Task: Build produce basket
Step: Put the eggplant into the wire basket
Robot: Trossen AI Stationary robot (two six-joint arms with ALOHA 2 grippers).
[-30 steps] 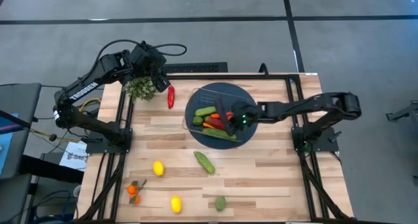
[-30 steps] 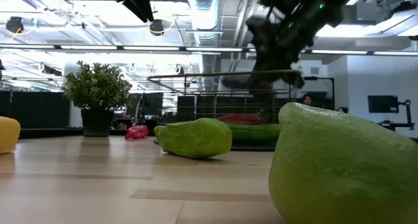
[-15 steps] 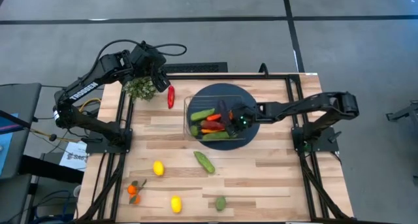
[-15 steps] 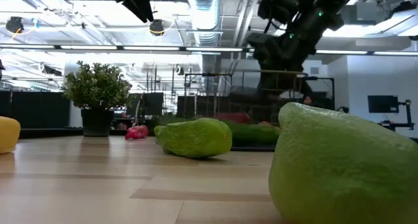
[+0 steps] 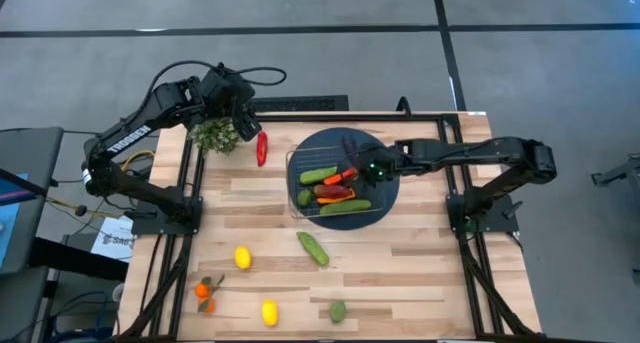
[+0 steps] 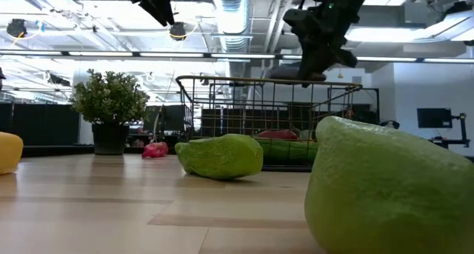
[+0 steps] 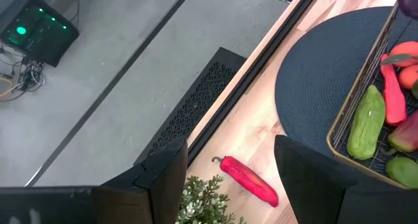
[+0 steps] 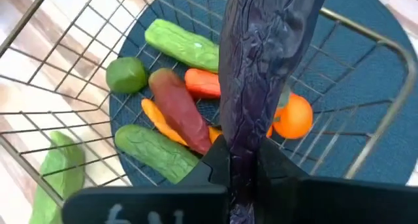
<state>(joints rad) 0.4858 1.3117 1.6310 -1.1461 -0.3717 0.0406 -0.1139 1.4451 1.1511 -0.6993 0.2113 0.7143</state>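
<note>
Purple eggplant (image 8: pixel 261 67) pinched in right claw (image 8: pixel 241 165), hiding basket (image 8: pixel 366 28) produce | left claw (image 7: pixel 228 165) parted, empty

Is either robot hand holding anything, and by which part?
The right hand pinches a purple eggplant by one end, above the basket. The left hand holds nothing.

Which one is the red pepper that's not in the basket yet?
Find the round dark blue mat in the middle of the wooden table, where the wire basket sits. Look off the mat's rim toward the little bushy green plant at the table's back corner. The red pepper lies there alone on bare wood, long and shiny red, unlike the yellow and green pieces elsewhere.
</note>
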